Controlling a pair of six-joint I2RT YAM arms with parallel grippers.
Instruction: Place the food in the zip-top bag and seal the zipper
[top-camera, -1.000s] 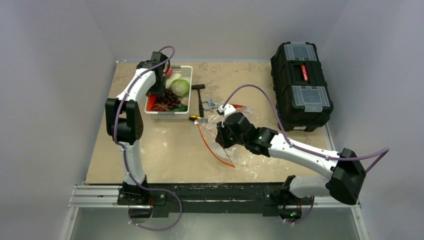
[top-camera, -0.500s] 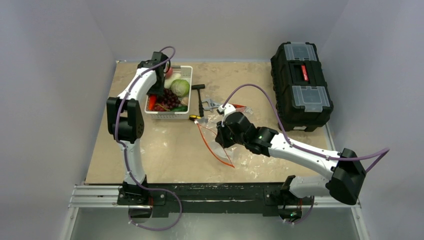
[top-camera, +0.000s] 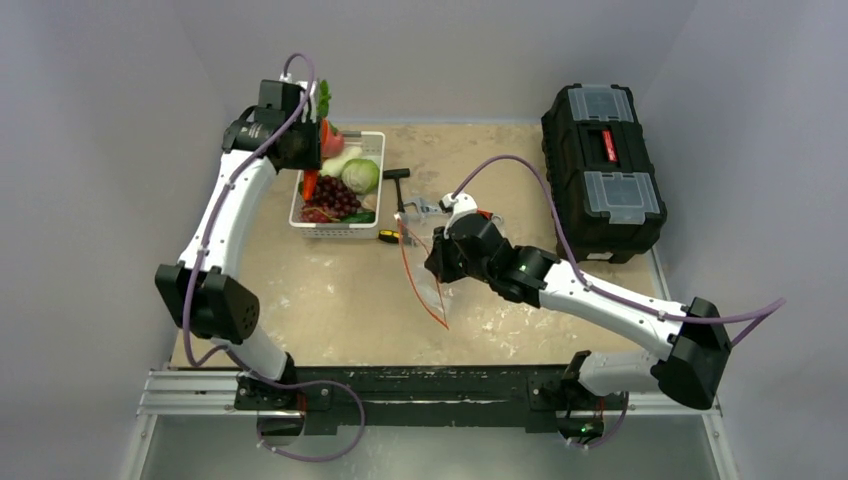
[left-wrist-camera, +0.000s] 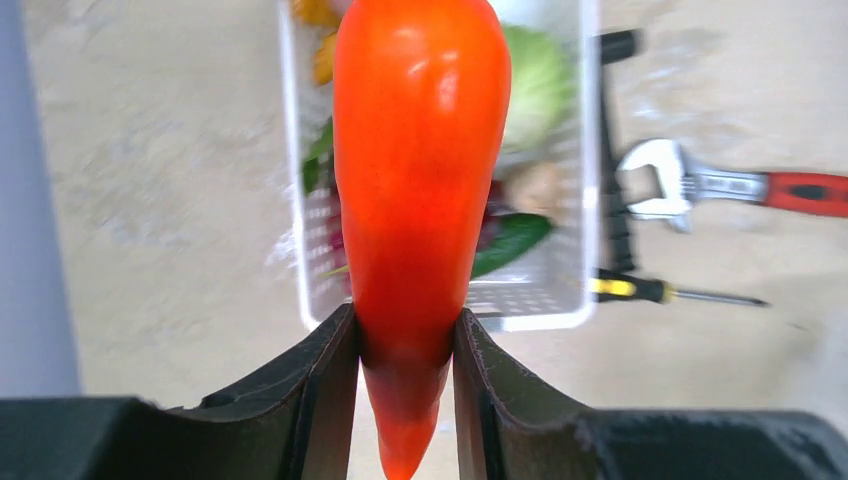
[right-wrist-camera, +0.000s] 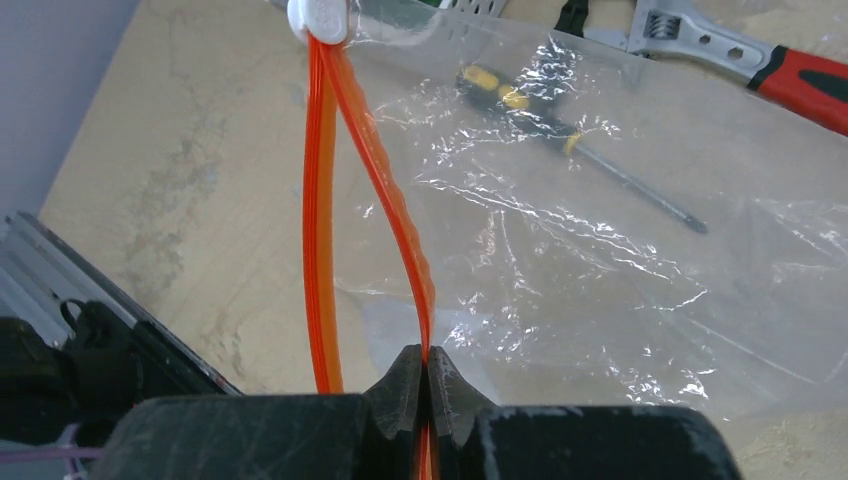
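Observation:
My left gripper (left-wrist-camera: 405, 340) is shut on the orange carrot (left-wrist-camera: 420, 170), near its tip, and holds it above the white basket (left-wrist-camera: 440, 318). In the top view the gripper (top-camera: 303, 162) and carrot (top-camera: 309, 184) are over the basket's left end. Green cabbage (top-camera: 361, 175) and purple grapes (top-camera: 335, 197) lie in the basket. My right gripper (right-wrist-camera: 427, 365) is shut on one side of the red-orange zipper (right-wrist-camera: 390, 210) of the clear zip-top bag (right-wrist-camera: 620, 250) and holds the mouth slightly open. In the top view it (top-camera: 437, 268) is mid-table.
A black toolbox (top-camera: 602, 170) stands at the right. A hammer (top-camera: 400, 190), a red-handled wrench (right-wrist-camera: 720, 45) and a yellow-handled screwdriver (right-wrist-camera: 560, 135) lie between basket and bag; the screwdriver shows through the plastic. The bag's white slider (right-wrist-camera: 318, 18) sits at the zipper's far end.
My left arm has risen, lifting the carrot out of the basket. My right gripper has shifted a little left and up with the zipper, and the bag's mouth looks narrower.

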